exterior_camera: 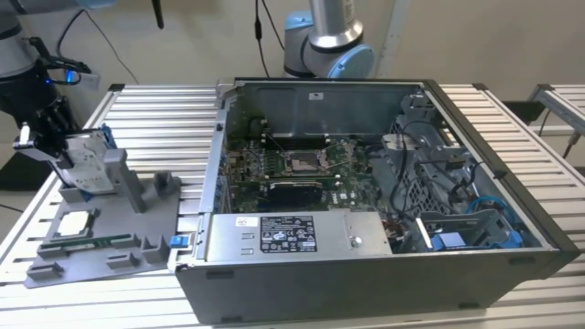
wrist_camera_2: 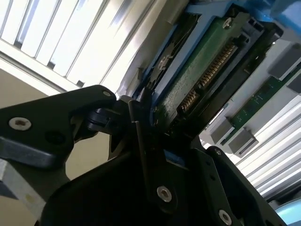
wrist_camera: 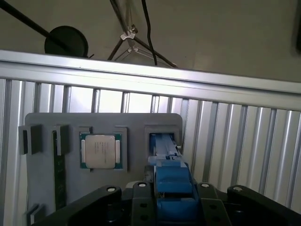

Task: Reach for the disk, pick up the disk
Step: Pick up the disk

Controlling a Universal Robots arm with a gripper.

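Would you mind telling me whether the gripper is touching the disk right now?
Touching. In the second wrist view the gripper has a finger pressed against the blue edge of the disk, with no gap between them.

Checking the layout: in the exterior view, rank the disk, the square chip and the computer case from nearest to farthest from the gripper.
1. Disk, upright beside the gripper, exterior view's left.
2. Chip, flat on the grey tray.
3. Computer case, exterior view's right.

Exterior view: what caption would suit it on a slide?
Robot gripper at the blue-framed disk standing in a grey holder, beside an open computer case.
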